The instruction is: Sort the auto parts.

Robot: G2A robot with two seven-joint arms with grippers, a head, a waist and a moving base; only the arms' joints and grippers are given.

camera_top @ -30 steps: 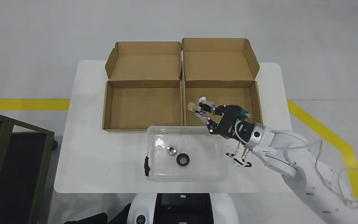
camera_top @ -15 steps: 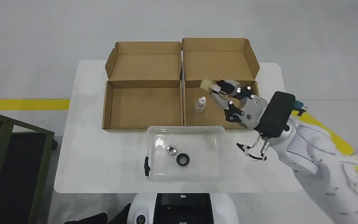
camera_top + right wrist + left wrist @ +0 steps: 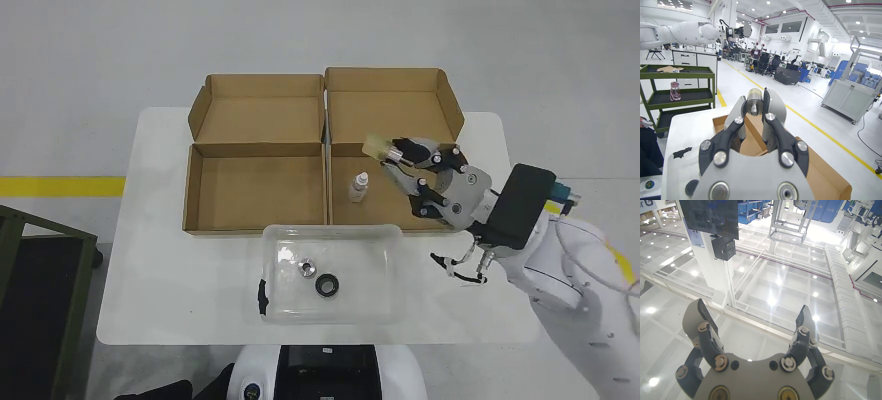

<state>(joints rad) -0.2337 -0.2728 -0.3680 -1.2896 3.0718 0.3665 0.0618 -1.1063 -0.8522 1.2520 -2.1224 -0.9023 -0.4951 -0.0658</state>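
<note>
A: Right gripper [image 3: 398, 155], fingers?
B: Pinching a pale cylinder with a steel threaded stud [image 3: 753, 98], held in the air over the open brown cardboard box [image 3: 350, 212] toward the table's [image 3: 150, 250] far right corner.
A: Step?
B: Carry-to-box, I'd judge; release not yet made. A small white bottle-shaped part [image 3: 357, 186] stands inside (same family, probably).
A: Left gripper [image 3: 752, 306]?
B: Fingers spread, empty, aimed at the ceiling.
A: Next?
B: Lower clear of the bottle, then part the fingers. A metal ring [image 3: 305, 267] and a black ring [image 3: 327, 286] wait in the clear plastic tray [image 3: 390, 232] at the near edge.
</note>
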